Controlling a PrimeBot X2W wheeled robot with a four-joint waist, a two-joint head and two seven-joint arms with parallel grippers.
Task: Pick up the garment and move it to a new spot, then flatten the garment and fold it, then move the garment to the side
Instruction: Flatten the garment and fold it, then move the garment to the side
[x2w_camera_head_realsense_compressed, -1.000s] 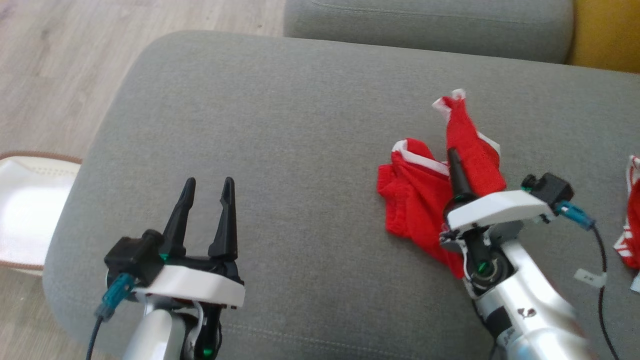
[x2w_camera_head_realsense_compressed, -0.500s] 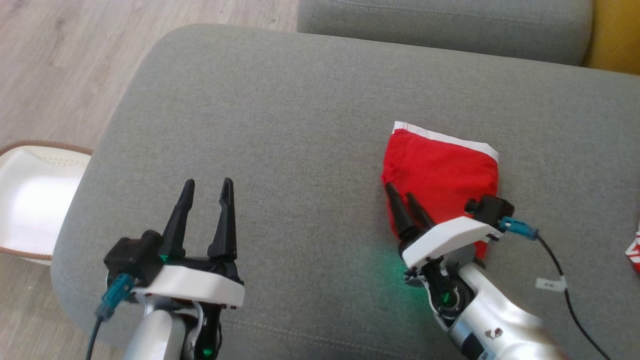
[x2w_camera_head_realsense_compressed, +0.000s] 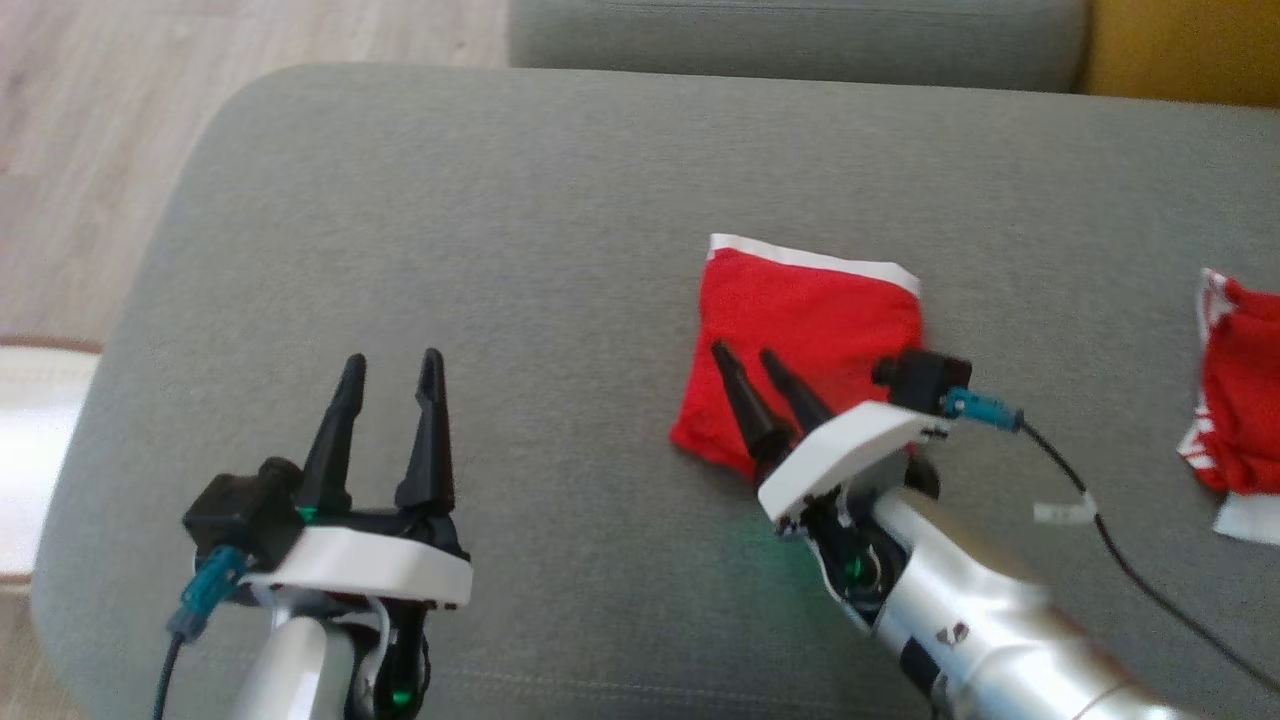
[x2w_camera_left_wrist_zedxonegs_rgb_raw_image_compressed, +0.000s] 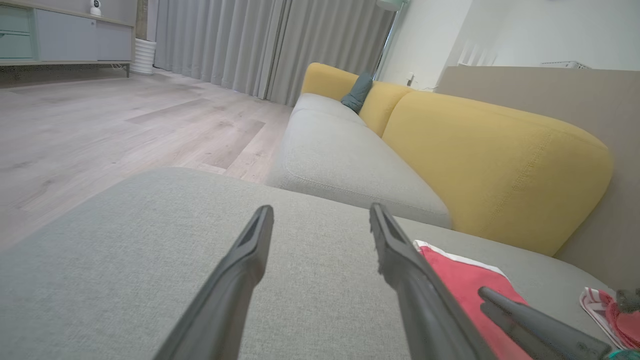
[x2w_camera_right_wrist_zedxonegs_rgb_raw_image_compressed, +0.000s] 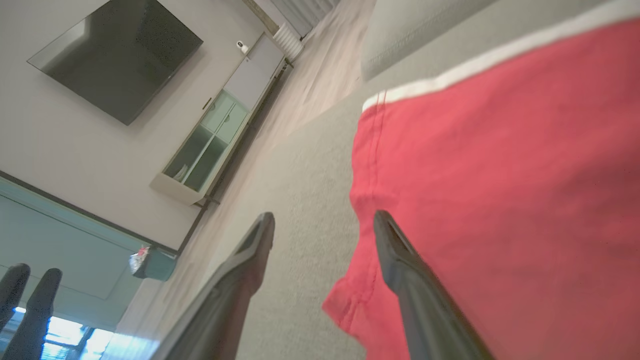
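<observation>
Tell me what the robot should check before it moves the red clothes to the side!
1. Red garment lies folded on the grey cushion: ok.
2. Right gripper open, empty: ok.
3. Right gripper has hold of the garment's edge: not ok.
4. Left gripper open, apart from the garment: ok.
5. Other red-and-white cloth apart from the garment: ok.
6. Right fingers touching the fabric: cannot tell.

A grey sofa cushion (x2w_camera_head_realsense_compressed: 480, 200) is carrying everything here. A red garment (x2w_camera_head_realsense_compressed: 810, 310) with a white edge is lying folded flat on its right half, and a second red and white cloth (x2w_camera_head_realsense_compressed: 1235, 390) is sitting crumpled well apart, further right
</observation>
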